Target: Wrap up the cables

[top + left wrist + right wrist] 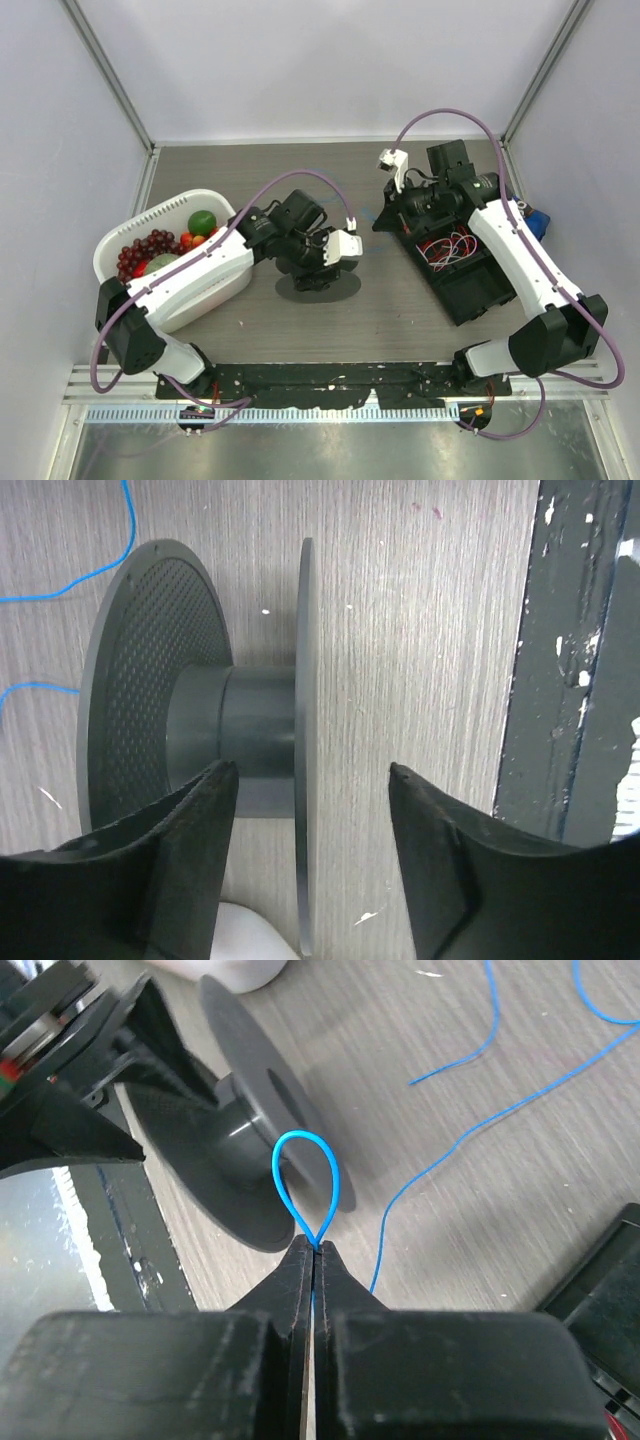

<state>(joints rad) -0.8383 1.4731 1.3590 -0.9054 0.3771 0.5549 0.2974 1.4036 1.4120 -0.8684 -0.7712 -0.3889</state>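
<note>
A thin bright blue cable lies in loose strands on the wooden table, also seen in the left wrist view. My right gripper is shut on the blue cable, and a small loop stands up from its tips. It hovers right of a dark grey empty spool. My left gripper is open and straddles one flange of the spool, with one finger beside the hub. From above, the left gripper is at the spool and the right gripper is to its right.
A white basket with fruit stands at the left. A black tray with red and white wires lies at the right under my right arm. A blue object sits at the right wall. A black strip runs along the near table edge.
</note>
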